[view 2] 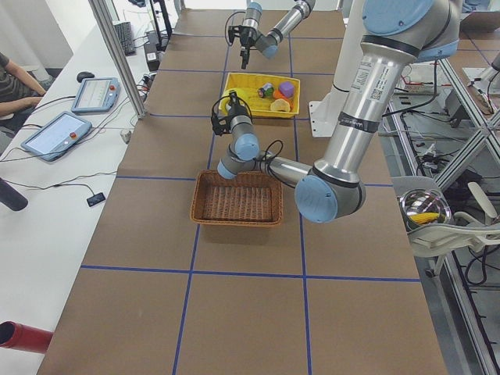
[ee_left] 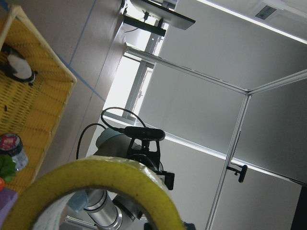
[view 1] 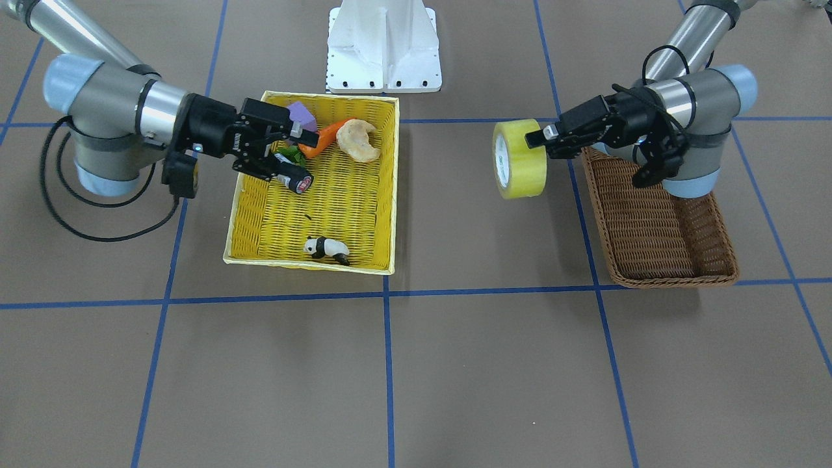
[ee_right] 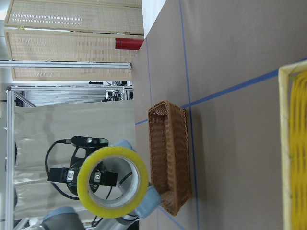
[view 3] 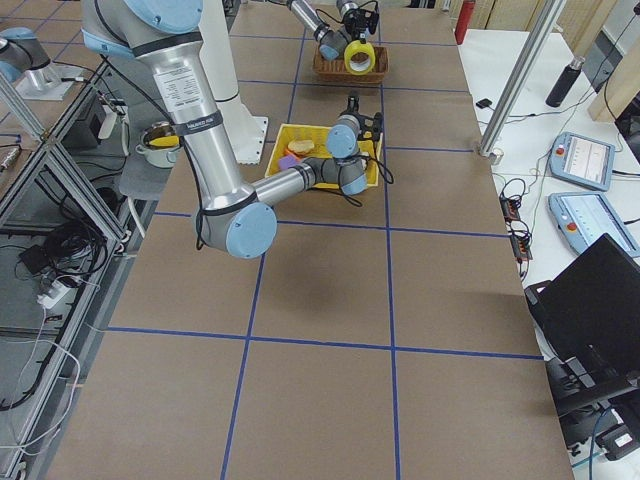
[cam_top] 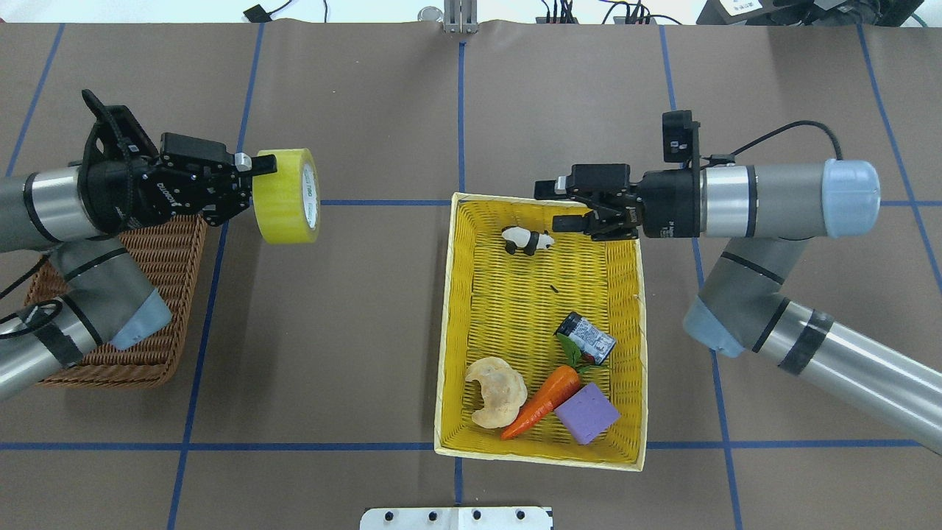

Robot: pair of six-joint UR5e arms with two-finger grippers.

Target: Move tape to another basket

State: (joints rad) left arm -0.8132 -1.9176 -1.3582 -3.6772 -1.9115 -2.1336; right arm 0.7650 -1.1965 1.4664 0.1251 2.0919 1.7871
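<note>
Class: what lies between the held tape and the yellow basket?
Nothing but bare table crossed by a blue grid line, as the overhead view shows between tape and yellow basket.

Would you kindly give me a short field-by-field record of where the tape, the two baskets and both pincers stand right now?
held object: tape, off the table, its axis level
holder: left pincer, shut on the roll
tape position: between the two baskets, beside the brown basket, not over it
other arm: right pincer, open and empty, over a corner of the yellow basket, near the toy panda
task state: tape not yet in the brown basket
</note>
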